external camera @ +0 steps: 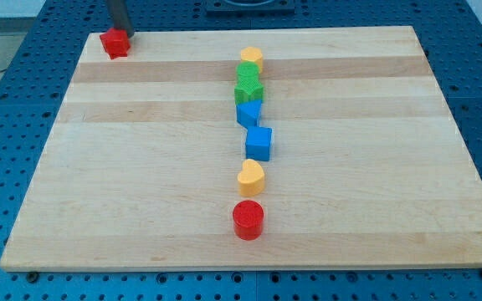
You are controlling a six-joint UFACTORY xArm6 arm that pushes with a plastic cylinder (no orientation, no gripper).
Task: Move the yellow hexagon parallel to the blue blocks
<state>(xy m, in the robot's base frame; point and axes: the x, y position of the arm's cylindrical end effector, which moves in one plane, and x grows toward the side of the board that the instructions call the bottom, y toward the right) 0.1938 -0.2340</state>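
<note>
A column of blocks runs down the middle of the wooden board. From the view's top: a yellow hexagon, two green blocks, a blue block, a blue cube, a yellow heart-like block and a red cylinder. My rod comes down at the top left; my tip is just behind a red block at the board's top left corner, far left of the column.
The board lies on a blue perforated table. A dark object sits beyond the board's top edge.
</note>
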